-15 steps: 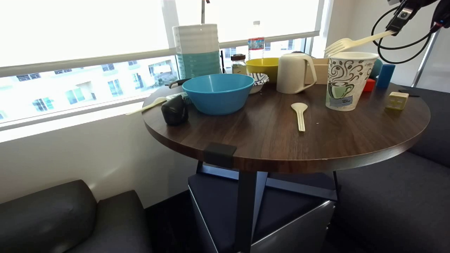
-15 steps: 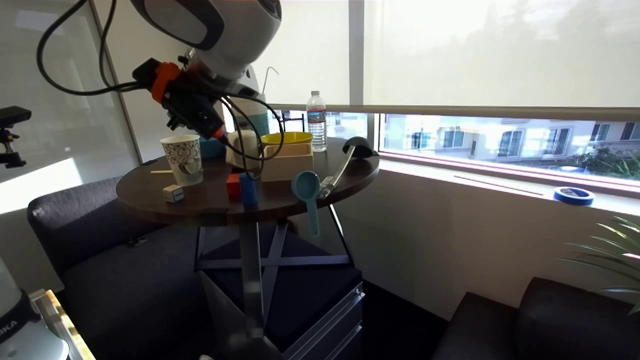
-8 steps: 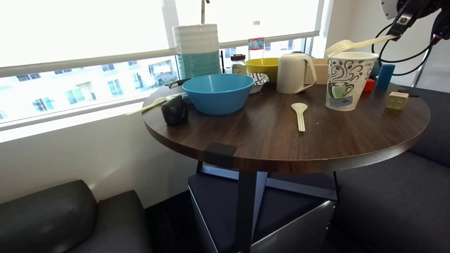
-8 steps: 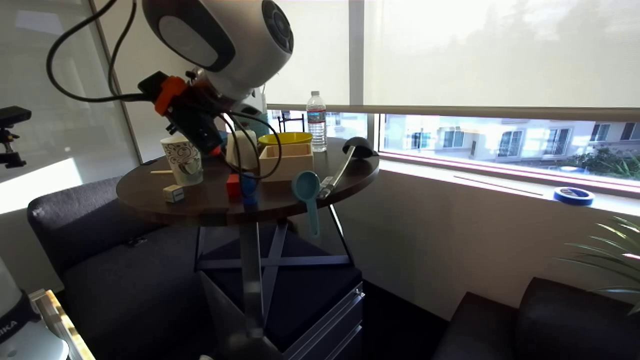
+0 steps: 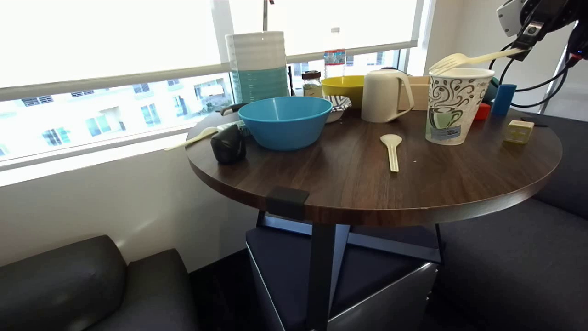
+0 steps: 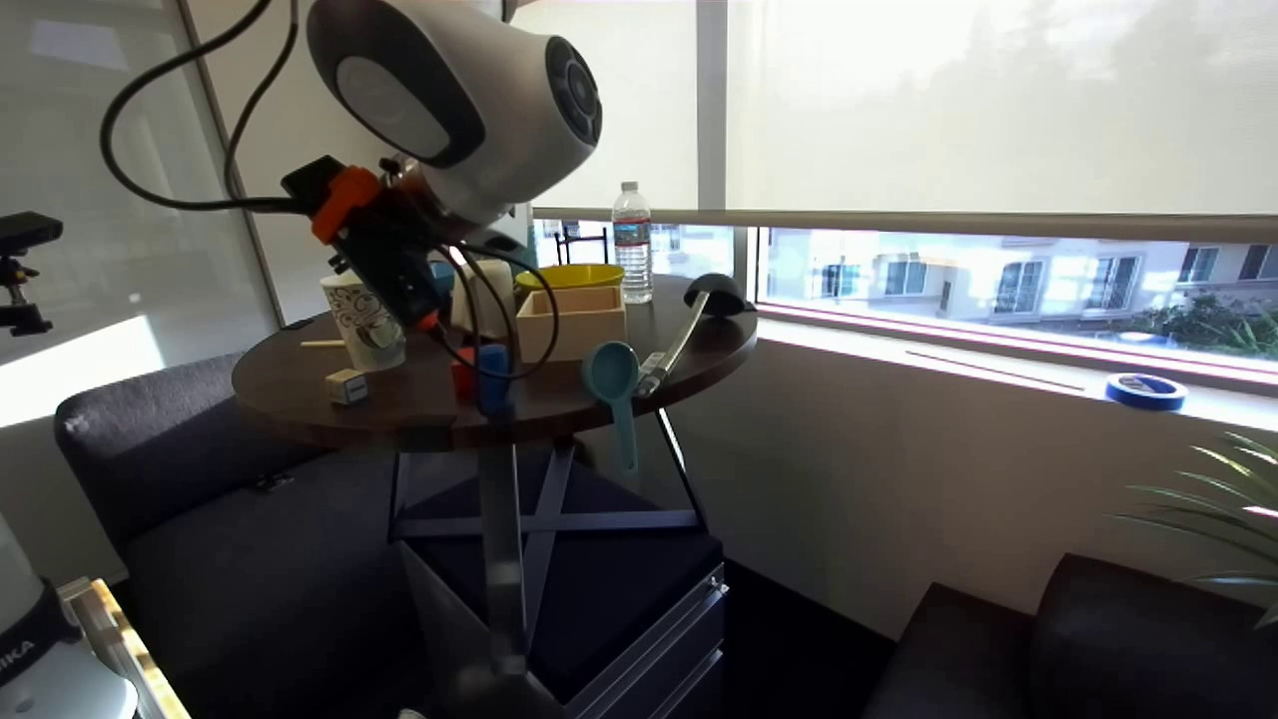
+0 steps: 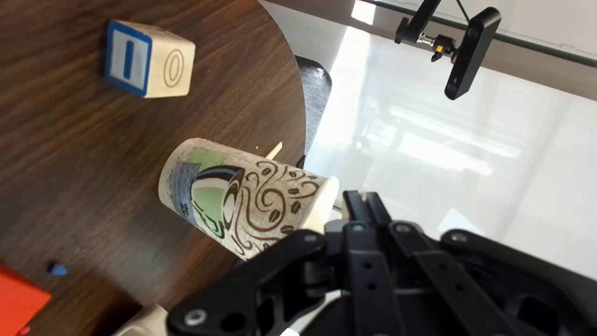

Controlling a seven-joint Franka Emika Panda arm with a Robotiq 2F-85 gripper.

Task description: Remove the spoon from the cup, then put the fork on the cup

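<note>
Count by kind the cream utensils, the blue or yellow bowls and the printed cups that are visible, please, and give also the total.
Cream utensils: 3 (fork, in the gripper; spoon; third utensil, at the table's edge)
Blue or yellow bowls: 2 (blue bowl, yellow bowl)
Printed cups: 1 (paper cup)
Total: 6

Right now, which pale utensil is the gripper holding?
The fork, clamped by its handle in the gripper; the spoon lies on the table, and another pale utensil juts past its edge.

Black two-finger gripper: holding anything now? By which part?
The black two-finger gripper holds the long slim pale cream plastic fork, near the end of its handle, opposite the tines.
</note>
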